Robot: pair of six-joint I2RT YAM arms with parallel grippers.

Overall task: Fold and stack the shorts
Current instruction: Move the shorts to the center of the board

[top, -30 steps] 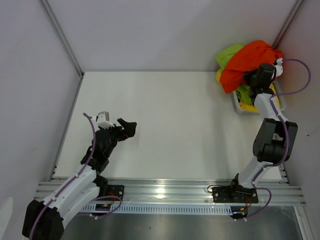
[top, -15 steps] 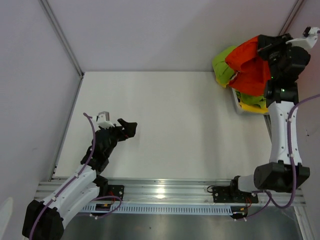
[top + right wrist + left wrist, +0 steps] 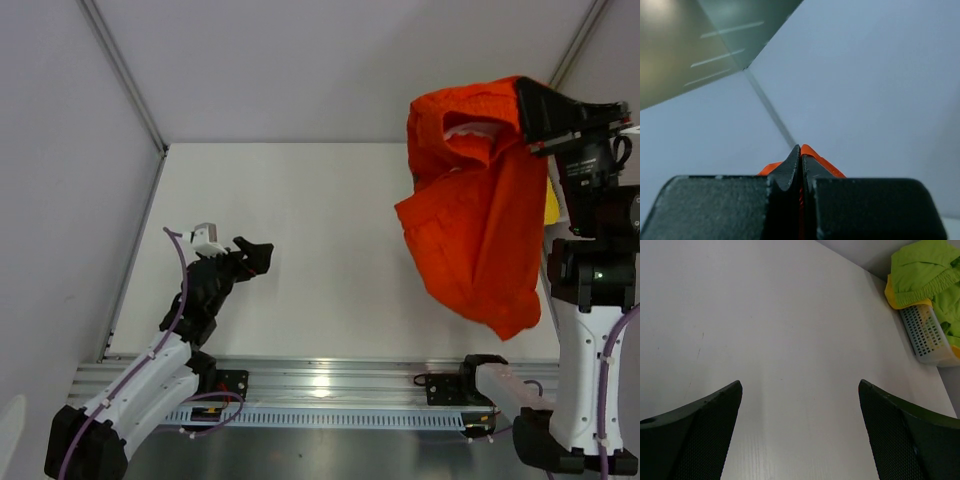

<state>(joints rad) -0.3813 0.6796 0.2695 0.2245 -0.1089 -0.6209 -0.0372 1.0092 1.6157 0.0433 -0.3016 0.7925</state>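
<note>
Hanging high over the right side of the desk (image 3: 330, 230), the orange shorts (image 3: 480, 210) are dangling from the right end effector (image 3: 528, 100). Its two black fingers are pressing together on a pinch of the fabric. In the right wrist view only a sliver of orange is showing between the closed tips. The cloth is drooping in loose folds, with a strip of white showing inside near the top. From above I cannot tell whether its lowest corner is touching the desk. The right arm is standing tall at the right edge.

Across the desk, the left end effector (image 3: 800, 385) is sitting low near the left side. Its fingers are spread wide apart, gripping nothing and pointing toward the far right corner. Over there a white slotted basket (image 3: 930, 337) is standing, with the lime green shorts (image 3: 922, 265) spilling over its rim. A bit of the yellow shorts (image 3: 891, 292) is peeking out beneath them. The orange pair is hanging well apart from the left arm.
</note>
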